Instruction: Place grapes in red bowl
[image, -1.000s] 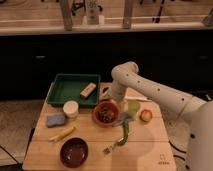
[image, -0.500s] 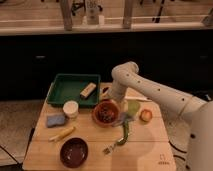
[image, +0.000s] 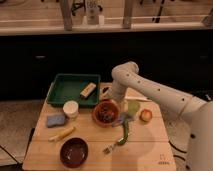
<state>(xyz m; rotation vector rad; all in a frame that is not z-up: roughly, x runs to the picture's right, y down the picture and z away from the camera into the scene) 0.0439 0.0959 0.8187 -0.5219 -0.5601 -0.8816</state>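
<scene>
- Grapes (image: 105, 115): a dark cluster of small berries lies inside the red bowl (image: 96, 116), on its floor, a little toward the bowl's near side.
- Red bowl: it stands upright on the wooden table (image: 145, 150), about mid-table, with its lighter rim showing all round except at the far edge, where the arm covers it.
- Gripper (image: 111, 103): it hangs at the far-right rim of the red bowl, just above it, at the end of a white arm (image: 150, 90) that comes in from the right of the bowl and bends down at a rounded elbow. Its fingers are spread wide and released, with nothing between them; the grapes sit below, free of it.
- Green tray (image: 59, 91): it is behind and to the left of the red bowl, with a tan block (image: 88, 90) lying slantwise in it at the end nearest the bowl.
- White cup (image: 71, 107): it is just left of the red bowl, in front of the tray.
- Blue cloth (image: 56, 120): it is left of the red bowl, beyond the cup.
- Yellow stick-shaped item (image: 62, 133): it is in front of the red bowl and to its left, lying at a slant.
- Dark maroon bowl (image: 74, 151): it is well in front of the red bowl and slightly left, near the table's front edge.
- Green-handled fork (image: 120, 140): it is in front of the red bowl and to its right, with its tines pointing toward the front edge.
- Pale green object (image: 133, 107): it is just right of the red bowl; I cannot tell what it is.
- Reddish-orange round fruit (image: 145, 115): it is right of the red bowl, beyond the green object.
</scene>
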